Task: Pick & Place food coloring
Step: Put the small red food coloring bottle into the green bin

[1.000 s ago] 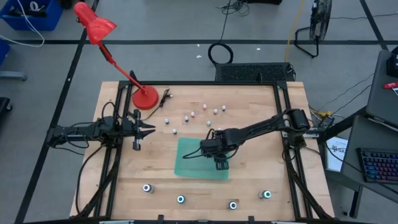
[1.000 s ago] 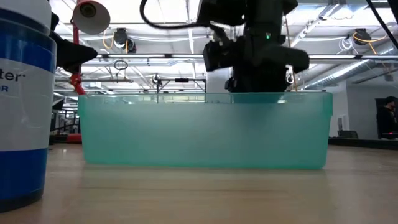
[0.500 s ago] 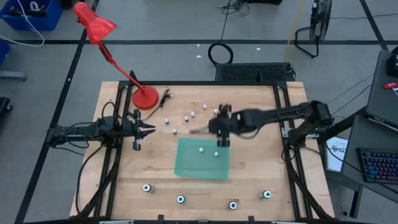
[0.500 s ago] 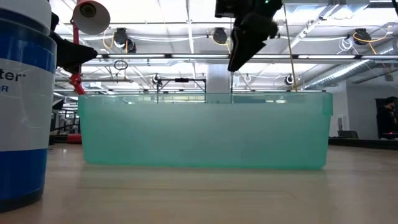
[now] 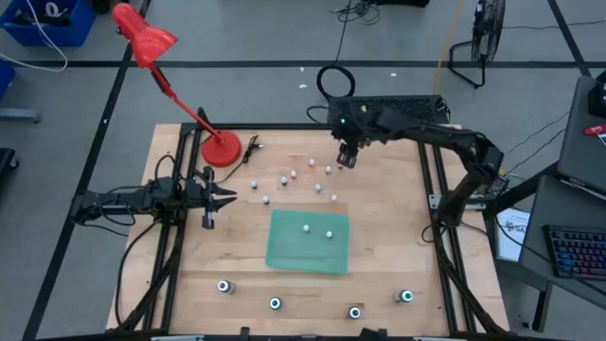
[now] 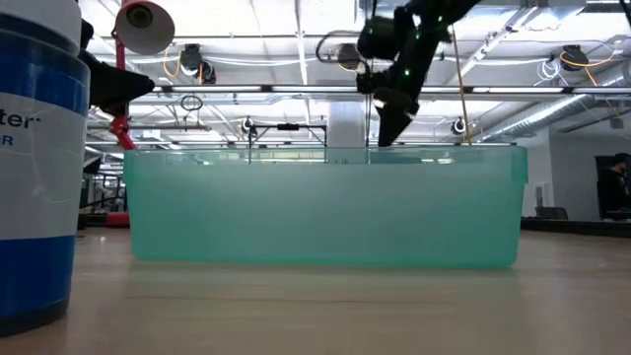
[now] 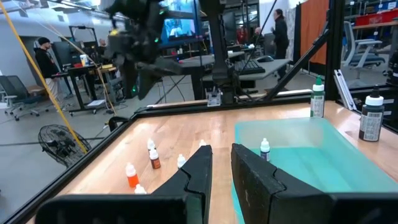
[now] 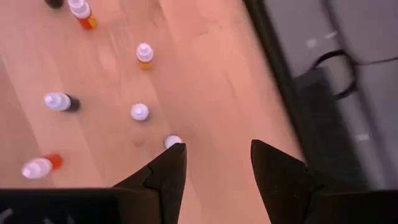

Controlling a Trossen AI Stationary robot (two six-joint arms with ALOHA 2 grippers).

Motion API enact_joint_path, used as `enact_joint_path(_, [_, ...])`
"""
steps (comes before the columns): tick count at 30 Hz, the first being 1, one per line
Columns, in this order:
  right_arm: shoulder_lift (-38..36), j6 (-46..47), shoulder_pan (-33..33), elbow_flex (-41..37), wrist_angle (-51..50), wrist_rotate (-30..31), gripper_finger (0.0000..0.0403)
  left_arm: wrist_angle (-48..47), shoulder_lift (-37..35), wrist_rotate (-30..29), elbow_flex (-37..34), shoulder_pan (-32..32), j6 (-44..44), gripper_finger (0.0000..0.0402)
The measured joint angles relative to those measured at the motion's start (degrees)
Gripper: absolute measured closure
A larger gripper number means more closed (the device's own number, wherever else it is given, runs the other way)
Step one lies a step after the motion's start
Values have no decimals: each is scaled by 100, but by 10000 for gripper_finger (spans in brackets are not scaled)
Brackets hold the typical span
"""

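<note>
1. Table (image 5: pixel 388 223): pale wooden top in a black frame.
2. Lamp (image 5: pixel 221 149): round red base near the far left corner.
3. Tray (image 5: pixel 284 248): green, translucent, at the table's centre; two small bottles (image 5: pixel 306 227) stand inside it.
4. Loose bottles (image 5: pixel 284 180): small, white-capped, scattered on the wood between the tray and the far edge.
5. Dark bottles (image 5: pixel 275 304): four with pale teal tops, in a row along the near edge, well apart from the tray.

Bright even overhead ceiling light, faint shadows, motion-blurred right wrist view.
</note>
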Motion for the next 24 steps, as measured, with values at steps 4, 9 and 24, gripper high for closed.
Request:
enact_joint_path(4, [288,-39,-111,0,-44,-59,230,1,0,0,0,-1,2,334])
enact_joint_path(9, [743,-153,-40,0,-257,-186,223,-1,-2,0,0,2,0,334])
enact_joint_path(24, [1545,-172,-19,0,-113,-648,227,-1,-1,0,0,1,0,334])
